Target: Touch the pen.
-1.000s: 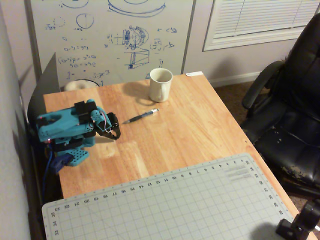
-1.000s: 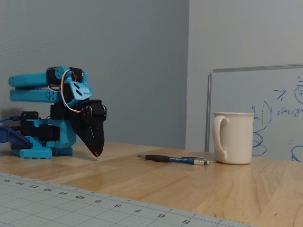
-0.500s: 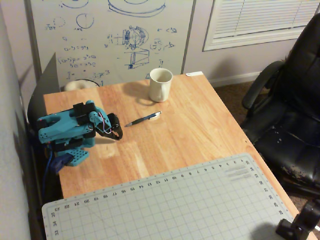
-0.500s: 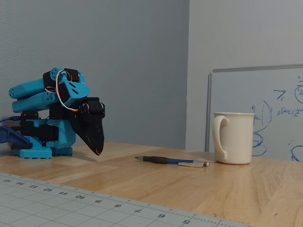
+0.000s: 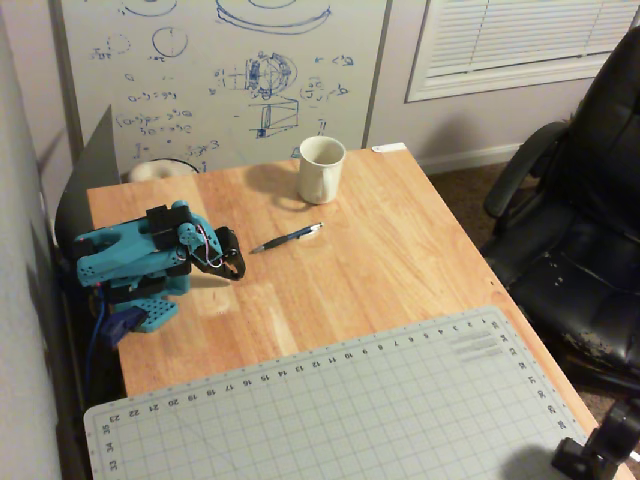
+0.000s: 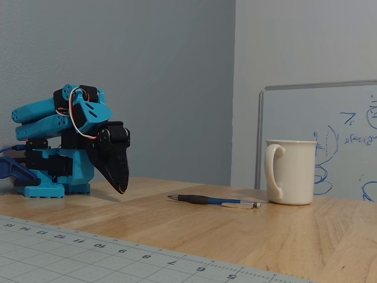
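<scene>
The pen (image 5: 286, 238) (image 6: 213, 201), slim and dark blue with a silvery end, lies flat on the wooden table (image 5: 380, 240) just in front of the cream mug (image 5: 321, 168) (image 6: 290, 171). My blue arm is folded low at the table's left side. Its black gripper (image 5: 238, 267) (image 6: 121, 189) points down, shut with nothing in it. The tip hangs just above the wood, a short way left of the pen's dark end and apart from it.
A grey cutting mat (image 5: 340, 410) covers the near part of the table. A whiteboard (image 5: 220, 80) leans against the wall behind the mug. A black office chair (image 5: 580, 230) stands off the table's right edge.
A second ago the pen shifted slightly, its silvery end moving away from the mug, and the arm folded back with the gripper drawing away. Nothing has moved over the last half second.
</scene>
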`<action>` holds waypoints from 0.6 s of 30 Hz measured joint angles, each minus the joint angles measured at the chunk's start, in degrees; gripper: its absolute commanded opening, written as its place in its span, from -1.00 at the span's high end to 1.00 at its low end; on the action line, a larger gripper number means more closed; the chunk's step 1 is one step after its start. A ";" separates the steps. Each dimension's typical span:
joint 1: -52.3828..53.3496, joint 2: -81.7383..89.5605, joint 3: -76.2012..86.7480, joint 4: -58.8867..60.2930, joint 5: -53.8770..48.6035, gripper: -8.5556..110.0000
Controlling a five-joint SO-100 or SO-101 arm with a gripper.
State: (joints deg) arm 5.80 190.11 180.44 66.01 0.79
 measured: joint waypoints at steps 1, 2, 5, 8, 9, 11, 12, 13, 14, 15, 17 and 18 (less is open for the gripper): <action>0.00 0.00 0.00 0.00 0.00 0.85; 0.00 0.09 0.00 0.00 0.00 0.85; -0.35 0.35 0.00 -2.02 0.00 0.85; -4.04 0.35 0.00 -5.45 0.00 0.85; -5.54 0.26 0.00 -6.42 0.18 0.85; -8.88 0.09 0.00 -8.17 0.18 0.85; -10.11 -0.88 -0.09 -8.79 0.18 0.85; -11.34 -1.85 -0.18 -9.32 0.18 0.85; -12.66 -2.72 -0.53 -9.93 0.18 0.85; -13.71 -3.25 -1.14 -10.63 0.18 0.85; -15.73 -5.19 -3.25 -12.39 0.18 0.85; -16.88 -6.42 -4.22 -13.45 0.18 0.85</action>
State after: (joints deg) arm -11.07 183.69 176.22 52.56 0.97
